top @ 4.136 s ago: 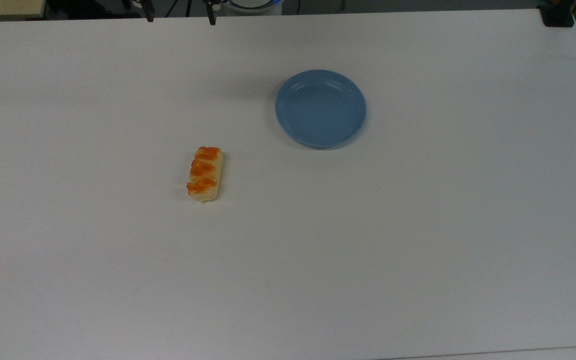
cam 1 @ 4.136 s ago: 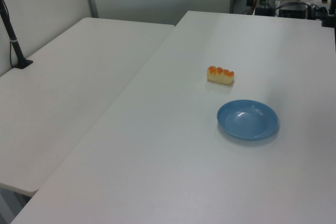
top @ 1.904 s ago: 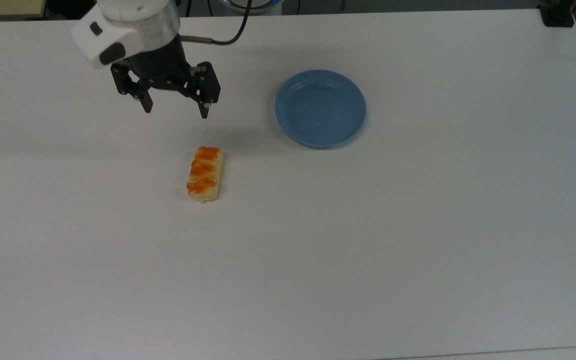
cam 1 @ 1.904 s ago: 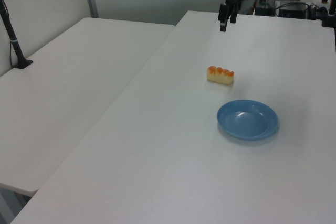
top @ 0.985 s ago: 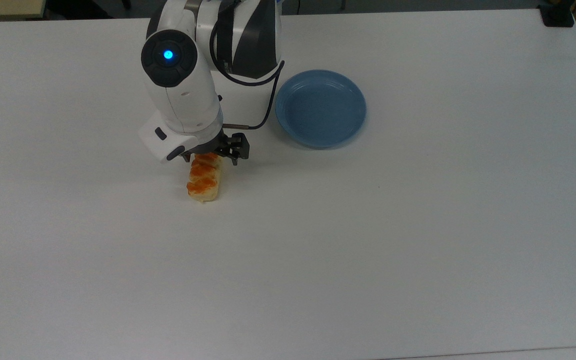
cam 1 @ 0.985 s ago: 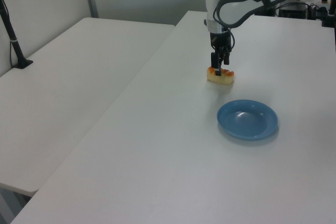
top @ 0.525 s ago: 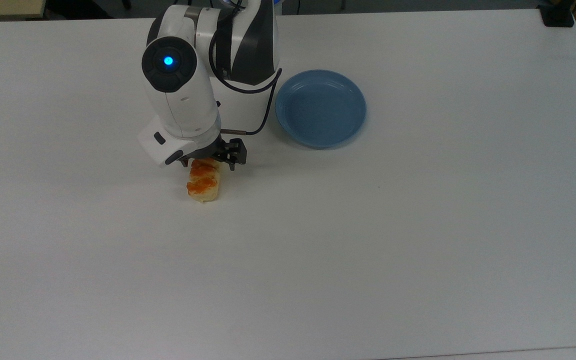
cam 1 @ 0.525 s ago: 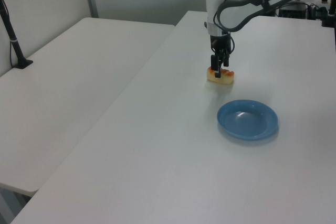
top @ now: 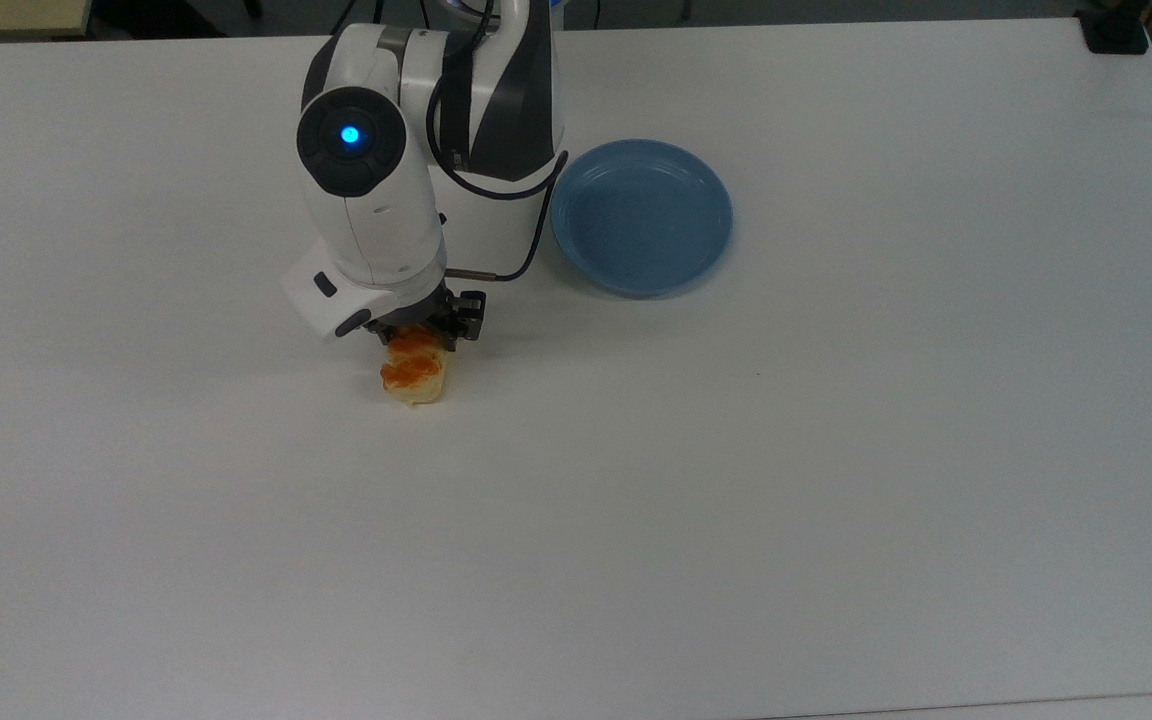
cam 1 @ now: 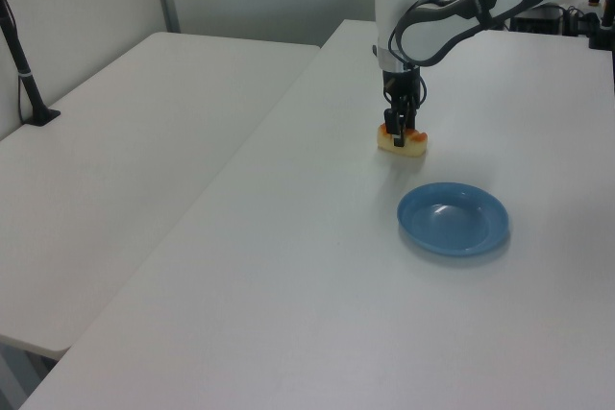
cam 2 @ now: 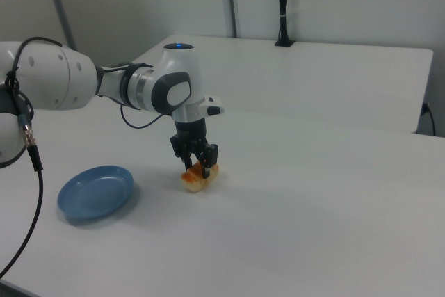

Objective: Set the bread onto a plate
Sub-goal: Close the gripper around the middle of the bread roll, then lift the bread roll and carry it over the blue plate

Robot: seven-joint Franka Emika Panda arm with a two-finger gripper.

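White table [top: 836, 480] with a blue plate [top: 641, 217]. Well apart from the plate, the gripper [cam 2: 197, 169] pinches the bread [top: 414, 373] across its middle.

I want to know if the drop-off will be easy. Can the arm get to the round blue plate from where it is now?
Probably yes. The round blue plate holds nothing, and bare white table lies between it and the gripper at the small orange-topped bread loaf.
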